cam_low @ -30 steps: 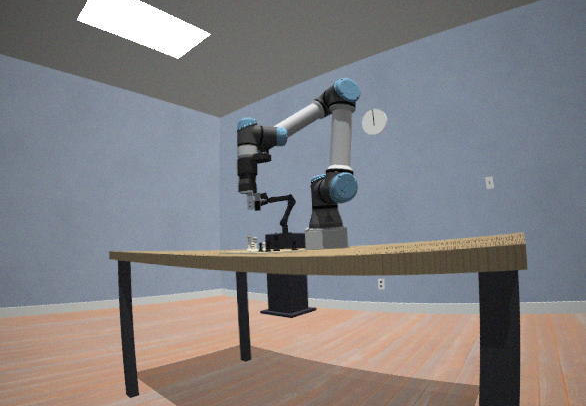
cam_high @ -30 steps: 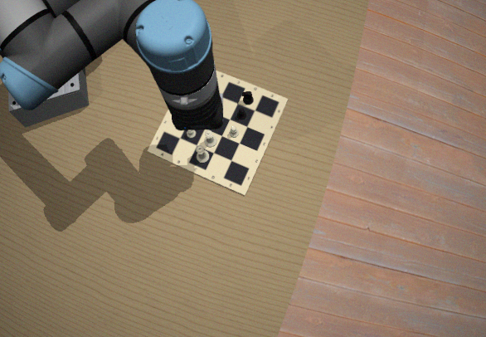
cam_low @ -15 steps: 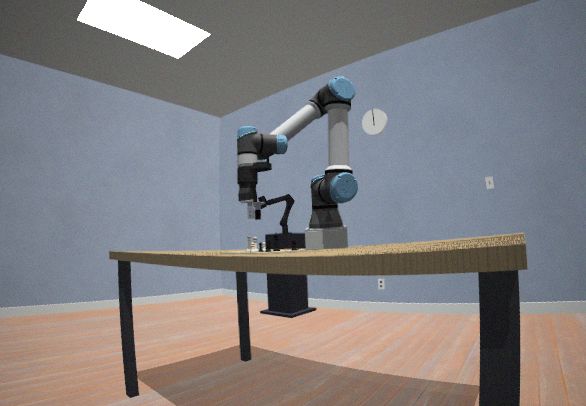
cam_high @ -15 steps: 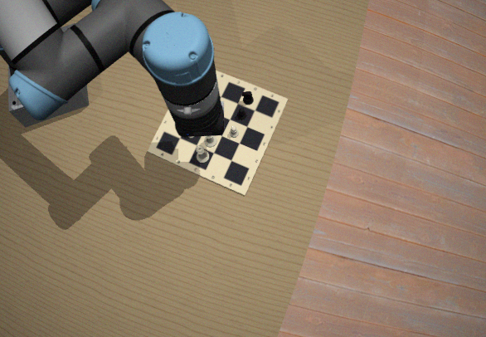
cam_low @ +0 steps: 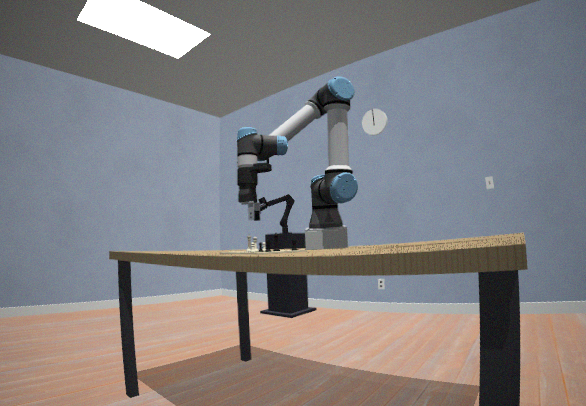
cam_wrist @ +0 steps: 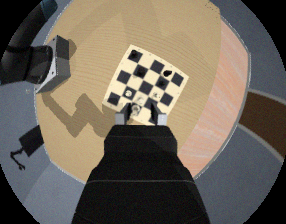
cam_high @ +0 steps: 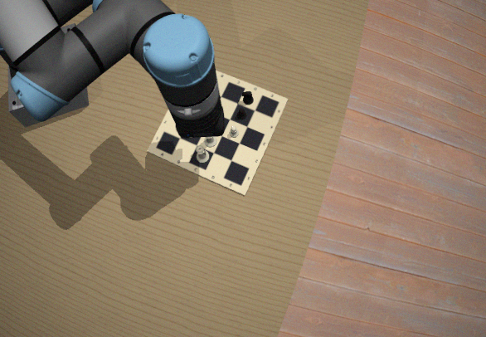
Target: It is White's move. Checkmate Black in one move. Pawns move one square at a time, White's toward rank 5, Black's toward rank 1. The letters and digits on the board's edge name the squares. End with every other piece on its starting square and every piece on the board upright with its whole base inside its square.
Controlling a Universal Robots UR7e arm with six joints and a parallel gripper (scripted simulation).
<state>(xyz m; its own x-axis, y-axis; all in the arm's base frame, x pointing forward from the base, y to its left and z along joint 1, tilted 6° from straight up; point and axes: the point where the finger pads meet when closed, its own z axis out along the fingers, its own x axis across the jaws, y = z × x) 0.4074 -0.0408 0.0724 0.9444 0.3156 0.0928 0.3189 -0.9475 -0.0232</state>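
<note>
Top view: arm wrist hanging over chessboard [cam_high: 277, 104], hiding its left part and gripper. White pieces [cam_high: 201, 153] standing near-left, black pieces [cam_high: 247, 97] far side.

Exterior view: gripper [cam_low: 253, 212] hovering well above pieces, table [cam_low: 400, 258] edge-on.

Wrist view: fingers standing partly spread, pinching nothing. Pieces likely light, rigid, smooth, tippy; best pinching at narrow stem, lifting straight.

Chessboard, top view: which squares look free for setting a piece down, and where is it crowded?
Free: the chessboard's near corner around the dark square, and the squares along its floor-side edge. Crowded: the middle, where three white pieces and two black ones cluster. The arm hides the remaining squares; the open gripper hangs above.
</note>
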